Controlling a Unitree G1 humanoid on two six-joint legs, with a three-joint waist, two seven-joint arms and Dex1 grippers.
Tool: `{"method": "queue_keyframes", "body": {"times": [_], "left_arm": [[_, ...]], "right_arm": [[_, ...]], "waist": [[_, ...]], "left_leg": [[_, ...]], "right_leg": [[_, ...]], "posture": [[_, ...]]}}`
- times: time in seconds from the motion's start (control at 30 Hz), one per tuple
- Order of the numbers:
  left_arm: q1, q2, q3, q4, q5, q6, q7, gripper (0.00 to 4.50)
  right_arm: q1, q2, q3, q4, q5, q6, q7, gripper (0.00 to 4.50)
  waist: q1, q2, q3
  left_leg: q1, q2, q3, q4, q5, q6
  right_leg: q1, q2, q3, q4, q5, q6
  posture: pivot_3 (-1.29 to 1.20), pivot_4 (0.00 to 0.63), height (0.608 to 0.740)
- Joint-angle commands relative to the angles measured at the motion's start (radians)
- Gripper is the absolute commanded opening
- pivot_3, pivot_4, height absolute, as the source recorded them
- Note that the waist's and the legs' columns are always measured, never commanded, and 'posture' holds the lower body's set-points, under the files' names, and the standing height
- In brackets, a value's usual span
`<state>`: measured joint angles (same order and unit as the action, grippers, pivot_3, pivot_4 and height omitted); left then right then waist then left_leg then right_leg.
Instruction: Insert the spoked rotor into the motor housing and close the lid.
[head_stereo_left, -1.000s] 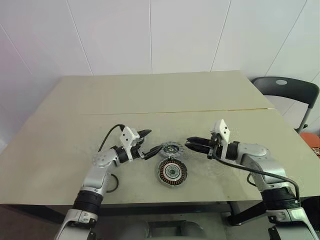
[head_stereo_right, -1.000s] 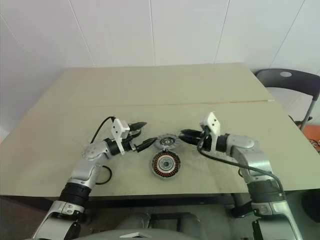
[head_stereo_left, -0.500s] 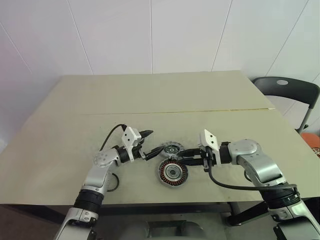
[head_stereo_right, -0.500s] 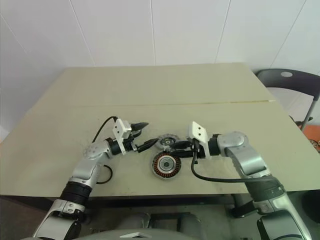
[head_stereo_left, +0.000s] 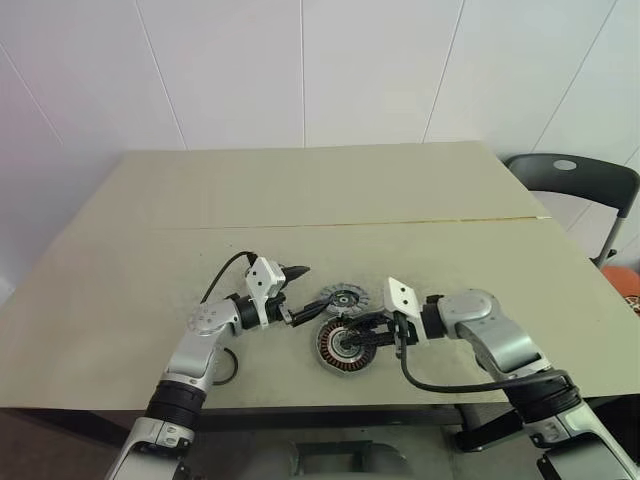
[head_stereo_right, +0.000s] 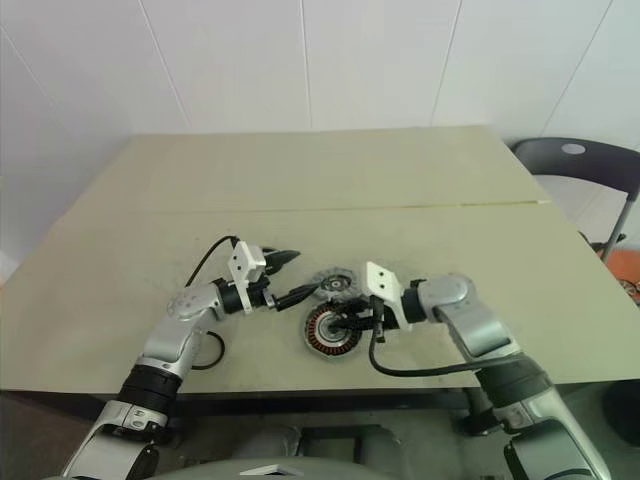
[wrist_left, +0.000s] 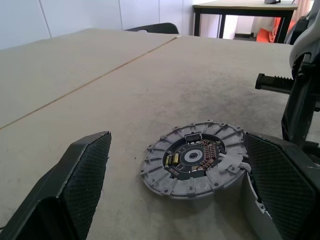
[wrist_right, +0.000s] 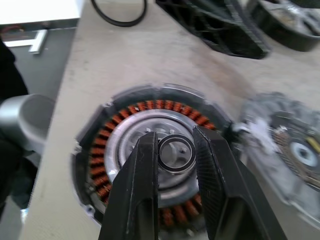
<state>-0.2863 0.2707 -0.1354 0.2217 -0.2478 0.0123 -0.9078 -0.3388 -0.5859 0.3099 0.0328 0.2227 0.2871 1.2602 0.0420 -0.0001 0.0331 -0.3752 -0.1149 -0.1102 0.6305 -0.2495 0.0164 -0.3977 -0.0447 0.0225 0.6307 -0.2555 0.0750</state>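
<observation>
Your motor housing (head_stereo_left: 345, 346) sits flat near the front edge of the tan table (head_stereo_left: 330, 190), its ring of copper-brown windings facing up around a silver hub. Just behind it, touching or nearly touching its rim, lies the lid (wrist_left: 195, 159), a grey ribbed disc showing a small circuit board around its centre hole.

Your right gripper (wrist_right: 174, 150) reaches in from the right and hangs directly over the hub of the housing. Its two black fingers (wrist_right: 139, 190) stand only a little apart, with a small dark-rimmed ring (wrist_right: 176, 155) lying between their tips; you cannot tell from here whether the fingers pinch that ring or merely frame it.

Your left gripper (head_stereo_left: 300, 293) is spread wide and holds nothing. It points toward the lid from the left, one finger on either side of the disc as seen from the left wrist, without touching it.

A loop (wrist_right: 119, 11) of your left arm's own black cable shows beside the arm.
</observation>
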Motion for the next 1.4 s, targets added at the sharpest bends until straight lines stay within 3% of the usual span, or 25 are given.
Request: {"method": "queue_keyframes", "body": {"times": [0.03, 1.4], "left_arm": [[-0.009, 0.002, 0.000, -0.035, 0.000, -0.008, 0.004, 4.50], [-0.028, 0.002, -0.001, -0.027, 0.008, -0.012, 0.023, 4.50]], "right_arm": [[-0.020, 0.011, 0.005, -0.020, 0.023, 0.007, 0.024, 0.68], [-0.053, 0.041, 0.018, 0.047, -0.009, -0.025, 0.024, 0.68]], "waist": [[0.000, 0.000, 0.000], [0.000, 0.000, 0.000]], "left_leg": [[0.000, 0.000, 0.000, 0.000, 0.000, 0.000], [0.000, 0.000, 0.000, 0.000, 0.000, 0.000]], "right_leg": [[0.000, 0.000, 0.000, 0.000, 0.000, 0.000], [0.000, 0.000, 0.000, 0.001, 0.000, 0.000]], "posture": [[0.00, 0.000, 0.740], [0.00, 0.000, 0.740]]}}
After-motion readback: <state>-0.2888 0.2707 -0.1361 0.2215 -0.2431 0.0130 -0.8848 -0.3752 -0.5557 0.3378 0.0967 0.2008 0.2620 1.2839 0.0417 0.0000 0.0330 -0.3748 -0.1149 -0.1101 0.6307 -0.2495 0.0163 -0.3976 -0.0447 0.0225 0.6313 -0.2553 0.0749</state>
